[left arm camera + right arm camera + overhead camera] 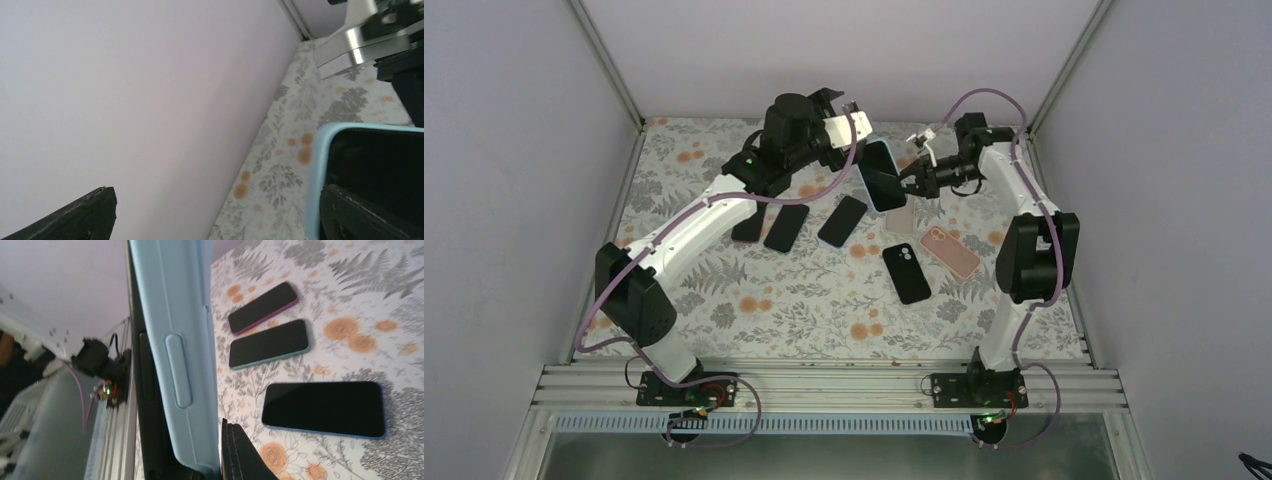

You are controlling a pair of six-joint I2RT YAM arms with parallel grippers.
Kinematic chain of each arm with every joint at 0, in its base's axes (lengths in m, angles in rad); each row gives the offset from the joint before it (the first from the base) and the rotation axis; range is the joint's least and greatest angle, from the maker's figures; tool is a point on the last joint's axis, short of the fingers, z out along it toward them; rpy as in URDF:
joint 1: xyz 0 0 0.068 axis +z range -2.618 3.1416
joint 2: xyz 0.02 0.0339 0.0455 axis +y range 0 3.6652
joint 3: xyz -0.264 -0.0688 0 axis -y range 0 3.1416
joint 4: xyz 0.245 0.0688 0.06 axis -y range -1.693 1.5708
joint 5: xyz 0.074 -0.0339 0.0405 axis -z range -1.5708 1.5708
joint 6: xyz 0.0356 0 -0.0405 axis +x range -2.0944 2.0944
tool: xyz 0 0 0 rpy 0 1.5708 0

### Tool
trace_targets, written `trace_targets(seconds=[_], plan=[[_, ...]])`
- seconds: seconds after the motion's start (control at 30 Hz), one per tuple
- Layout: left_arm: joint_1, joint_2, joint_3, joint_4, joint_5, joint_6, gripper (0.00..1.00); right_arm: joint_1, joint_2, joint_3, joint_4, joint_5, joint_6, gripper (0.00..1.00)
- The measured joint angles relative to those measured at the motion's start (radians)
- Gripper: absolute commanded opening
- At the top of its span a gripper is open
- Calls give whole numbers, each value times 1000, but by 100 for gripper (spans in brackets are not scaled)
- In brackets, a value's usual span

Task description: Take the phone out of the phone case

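The phone, its dark screen (380, 160) showing, sits in a light-blue phone case (882, 175) held upright above the table's far middle. My right gripper (904, 182) is shut on the case's lower end; in the right wrist view the case (175, 340) stands edge-on between my fingers (245, 452), with the gripper (196, 456) closed around it. My left gripper (856, 125) hangs just left of the case's top, open wide. In the left wrist view its gripper (215, 200) spans a broad gap, and its right finger (370, 215) overlaps the case's rim (317, 170).
Three bare phones (263, 307) (269, 343) (324, 408) lie screen-up on the floral cloth under the held one. A black case (907, 272), a pink case (949, 250) and a beige one (899, 217) lie right of centre. White walls close in the back and both sides.
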Motion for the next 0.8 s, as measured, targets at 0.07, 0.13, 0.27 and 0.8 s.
trace_targets(seconds=[0.07,0.13,0.27,0.8], plan=[[-8,-6,-8,46,-30,-3,99,-20,-2,-13,98,-27,138,3],[-33,-9,-14,67,-51,-6,99,-35,-24,-60,257,-35,301,3],[-120,-9,-35,102,-89,-8,99,-58,-73,-143,543,92,614,3],[-222,153,-116,388,-236,-42,100,-50,-109,-128,845,491,975,3]])
